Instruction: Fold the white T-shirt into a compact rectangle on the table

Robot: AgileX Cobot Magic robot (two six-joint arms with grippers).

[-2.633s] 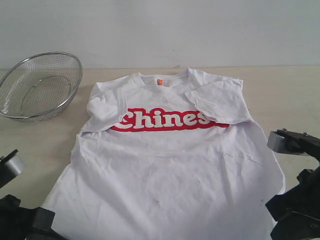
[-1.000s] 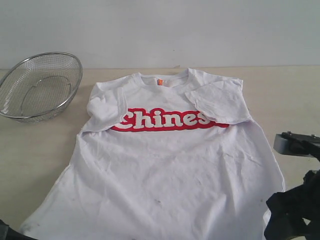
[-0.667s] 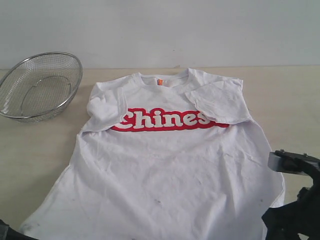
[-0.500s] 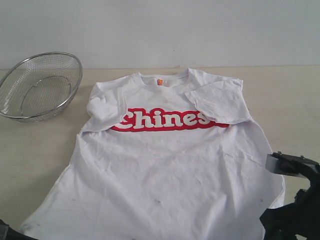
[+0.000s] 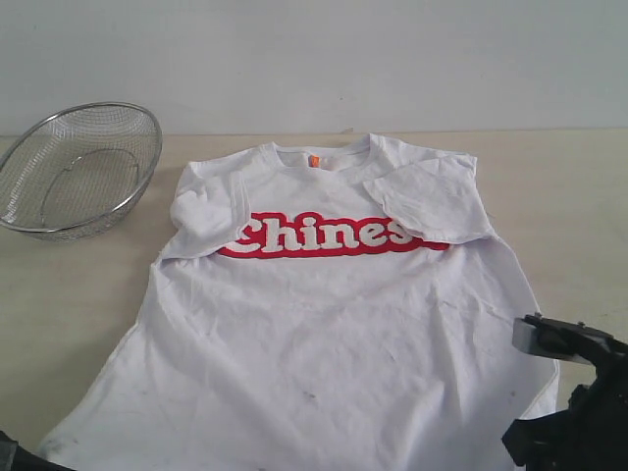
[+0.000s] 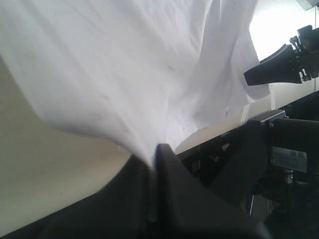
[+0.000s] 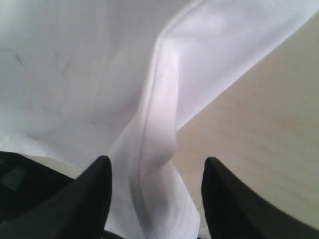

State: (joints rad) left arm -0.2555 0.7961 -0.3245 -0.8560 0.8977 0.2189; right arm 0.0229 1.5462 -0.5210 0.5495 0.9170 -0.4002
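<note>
With the white T-shirt (image 5: 334,324) spread flat on the table (image 5: 78,285), the left gripper (image 6: 152,158) is pinching its hem corner and the right gripper (image 7: 157,169) stands spread astride a raised hem fold, so the hem grab looks half done; next, close the right before lifting.

A T-shirt (image 5: 334,324) lies flat on the table (image 5: 569,196), collar far, hem near. A wire-mesh bowl (image 5: 74,172) sits on the table at far left, just beside the left sleeve. The left gripper (image 6: 153,154) is at the near-left hem corner and the right gripper (image 7: 157,162) at the near-right.
</note>
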